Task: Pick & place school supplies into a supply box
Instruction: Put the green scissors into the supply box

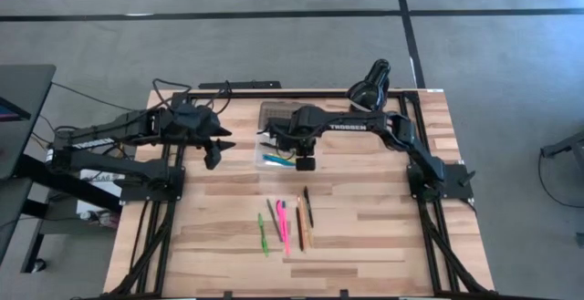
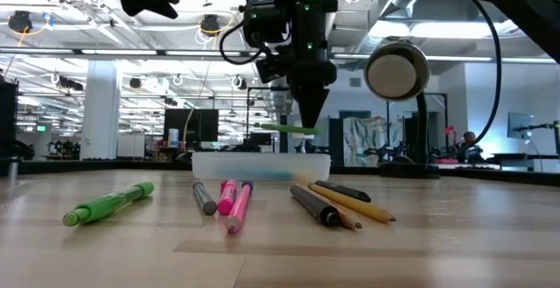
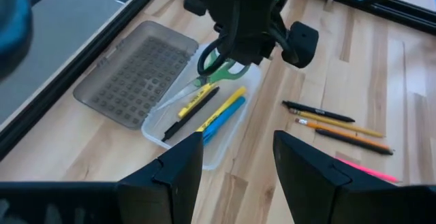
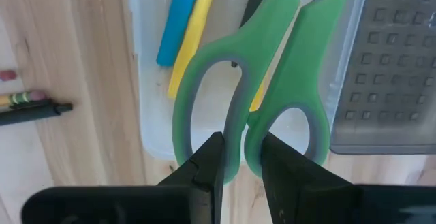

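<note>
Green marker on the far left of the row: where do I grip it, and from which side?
Mid-barrel, from straight above, fingers across it. The green marker lies flat, clear of the grey pen, so both sides are open. The open left hand is free.

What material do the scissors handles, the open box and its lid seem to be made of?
Scissors: handles look like matte green plastic with a grey inner lining; blades appear metallic, mostly hidden.
Supply box: probably clear, slightly frosted plastic, since the wood and the pens inside show through.
Lid: seemingly translucent grey plastic, moulded with a grid of small raised squares.
</note>
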`<move>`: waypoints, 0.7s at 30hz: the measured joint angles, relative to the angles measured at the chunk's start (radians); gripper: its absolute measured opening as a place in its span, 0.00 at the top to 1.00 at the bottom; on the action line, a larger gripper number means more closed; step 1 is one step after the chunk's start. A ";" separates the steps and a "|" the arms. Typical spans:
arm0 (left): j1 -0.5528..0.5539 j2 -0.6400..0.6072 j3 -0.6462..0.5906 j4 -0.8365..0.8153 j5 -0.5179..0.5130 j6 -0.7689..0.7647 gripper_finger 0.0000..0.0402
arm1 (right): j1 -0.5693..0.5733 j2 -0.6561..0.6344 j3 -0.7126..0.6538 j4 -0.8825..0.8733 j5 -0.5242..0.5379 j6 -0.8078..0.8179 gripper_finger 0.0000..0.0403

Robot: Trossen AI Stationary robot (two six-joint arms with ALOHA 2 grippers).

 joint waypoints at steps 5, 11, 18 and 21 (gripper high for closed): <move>-0.017 0.000 0.000 0.001 -0.037 -0.019 0.57 | -0.006 0.002 -0.033 0.001 -0.032 -0.011 0.84; -0.021 0.000 0.000 0.017 -0.054 -0.021 0.57 | -0.005 0.002 -0.058 0.030 -0.050 0.013 0.84; -0.021 0.000 0.000 0.051 -0.054 -0.021 0.57 | 0.000 0.002 -0.092 0.067 -0.069 0.023 0.84; -0.021 0.000 0.000 0.061 -0.053 -0.021 0.57 | 0.000 0.002 -0.094 0.081 -0.070 0.037 0.84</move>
